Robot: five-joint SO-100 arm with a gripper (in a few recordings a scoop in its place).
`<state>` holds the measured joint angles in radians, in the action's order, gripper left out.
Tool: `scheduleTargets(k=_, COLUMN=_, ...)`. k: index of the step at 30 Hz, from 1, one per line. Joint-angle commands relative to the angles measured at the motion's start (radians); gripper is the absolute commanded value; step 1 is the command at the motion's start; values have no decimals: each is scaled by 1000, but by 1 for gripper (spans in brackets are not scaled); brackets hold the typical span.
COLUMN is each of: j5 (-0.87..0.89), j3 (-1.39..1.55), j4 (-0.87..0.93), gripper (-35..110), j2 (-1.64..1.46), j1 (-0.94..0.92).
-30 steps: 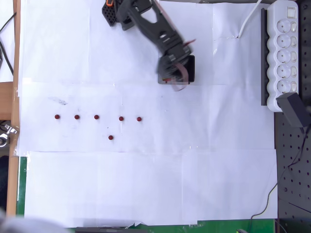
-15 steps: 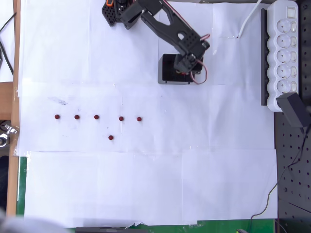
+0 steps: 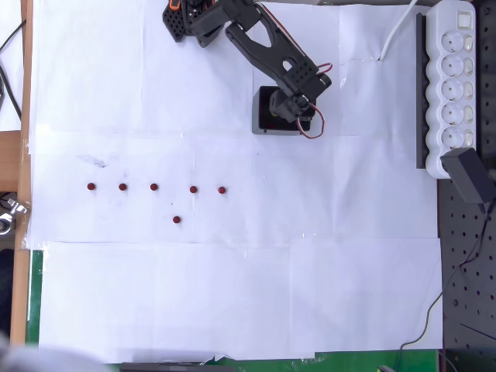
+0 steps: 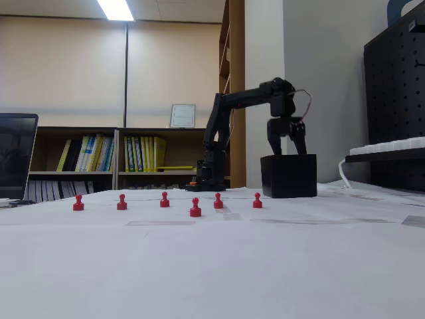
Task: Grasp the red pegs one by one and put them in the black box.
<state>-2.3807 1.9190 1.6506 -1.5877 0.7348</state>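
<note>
An office room with bookshelves along the far wall frames a table covered in white paper sheets. At the far edge the black arm reaches out over the black box, and its gripper hangs directly above the box's open top, fingers pointing down and spread slightly apart with nothing visible between them. In the fixed view the box stands upright on the paper, right of the arm's base. Six red pegs stand on the paper well apart from the box: five in a rough row and one set nearer the camera side. In the fixed view they show as small upright pawn shapes. A white power strip lies along the right edge in the overhead view.
</note>
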Motion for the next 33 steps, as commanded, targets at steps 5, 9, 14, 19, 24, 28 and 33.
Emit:
scheduleTargets(k=5, j5=155, j3=-155, j4=-117, gripper=20, j2=499, j1=-281)
scheduleTargets(k=9, j5=302, j3=-546, j4=-446, gripper=20, j2=555, j1=-468)
scheduleTargets(k=14, j5=454, j3=-874, j4=-775, gripper=20, j2=534, j1=-545)
scheduleTargets(k=19, j5=520, j3=-1020, j4=-1011, gripper=20, j2=469, j1=-543)
scheduleTargets(k=24, j5=551, j3=-1111, j4=-1266, gripper=20, j2=393, j1=-535)
scheduleTargets(k=28, j5=572, j3=-1140, j4=-1437, gripper=20, j2=298, j1=-532)
scheduleTargets(k=33, j5=588, j3=-1138, j4=-1601, gripper=20, j2=179, j1=-534)
